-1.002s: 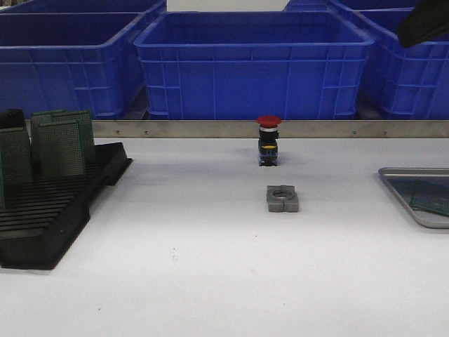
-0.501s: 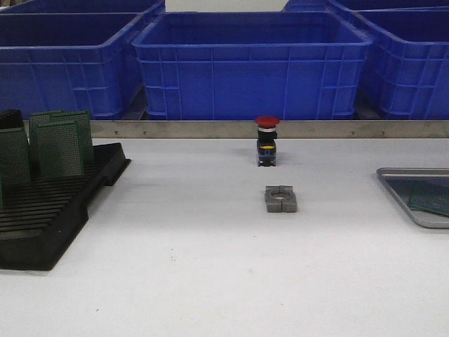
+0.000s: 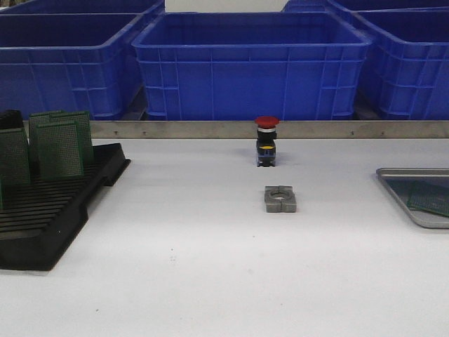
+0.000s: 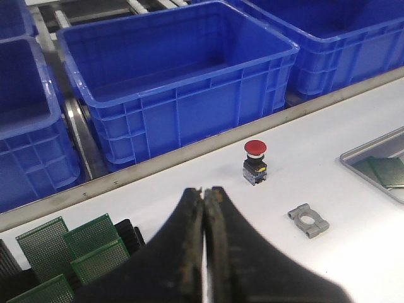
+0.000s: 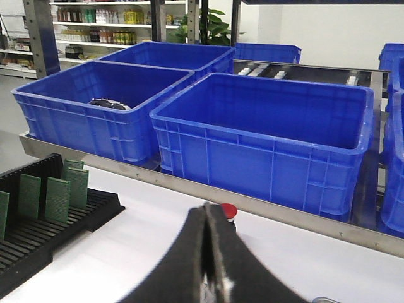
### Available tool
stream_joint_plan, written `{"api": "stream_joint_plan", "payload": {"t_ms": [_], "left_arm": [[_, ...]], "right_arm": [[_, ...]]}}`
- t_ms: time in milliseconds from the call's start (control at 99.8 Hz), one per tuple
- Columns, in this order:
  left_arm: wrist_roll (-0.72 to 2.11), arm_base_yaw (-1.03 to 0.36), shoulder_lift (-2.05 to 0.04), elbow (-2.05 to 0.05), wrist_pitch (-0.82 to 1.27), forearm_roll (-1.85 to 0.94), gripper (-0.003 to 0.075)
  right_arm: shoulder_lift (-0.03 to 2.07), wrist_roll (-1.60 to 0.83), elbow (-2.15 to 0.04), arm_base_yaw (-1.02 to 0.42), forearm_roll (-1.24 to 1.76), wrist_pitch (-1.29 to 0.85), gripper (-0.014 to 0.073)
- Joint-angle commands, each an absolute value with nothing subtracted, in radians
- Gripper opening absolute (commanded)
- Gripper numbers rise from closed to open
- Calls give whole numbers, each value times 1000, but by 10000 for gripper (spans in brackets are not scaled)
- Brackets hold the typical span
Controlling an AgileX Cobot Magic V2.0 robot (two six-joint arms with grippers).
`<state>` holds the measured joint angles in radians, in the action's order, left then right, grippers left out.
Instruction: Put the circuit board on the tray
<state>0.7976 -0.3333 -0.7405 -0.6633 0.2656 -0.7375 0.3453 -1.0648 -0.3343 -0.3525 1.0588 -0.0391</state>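
The silver-grey metal tray (image 3: 414, 193) lies at the table's right edge with a green circuit board (image 3: 429, 198) flat inside it; both also show in the left wrist view, tray (image 4: 360, 158) and board (image 4: 386, 172). Several green circuit boards (image 3: 59, 144) stand upright in the black slotted rack (image 3: 49, 210) at the left, and show in the left wrist view (image 4: 69, 249) and the right wrist view (image 5: 57, 197). My left gripper (image 4: 204, 190) is shut and empty, high above the table. My right gripper (image 5: 206, 207) is shut and empty, also raised. Neither arm shows in the front view.
A red-capped push button (image 3: 267, 140) stands mid-table near the metal rail (image 3: 210, 129). A grey metal clamp block (image 3: 280, 199) lies in front of it. Big blue plastic bins (image 3: 252, 60) line the back behind the rail.
A dark arm part at the front view's top right corner has moved out of sight. The circuit board lies in the tray now.
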Motion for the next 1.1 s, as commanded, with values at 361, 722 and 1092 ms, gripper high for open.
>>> {"api": "stream_joint_plan", "payload": {"t_ms": [361, 722, 1092], "left_arm": [[797, -350, -300, -379, 119, -763, -20], [797, -350, -200, -314, 105, -763, -20], [797, -350, -200, -314, 105, -763, -20]], "right_arm": [[208, -1074, -308, -352, 1065, -91, -62], [208, -1074, -307, -352, 1065, -124, -62], [208, -1074, -307, -352, 1065, -127, -62]]}}
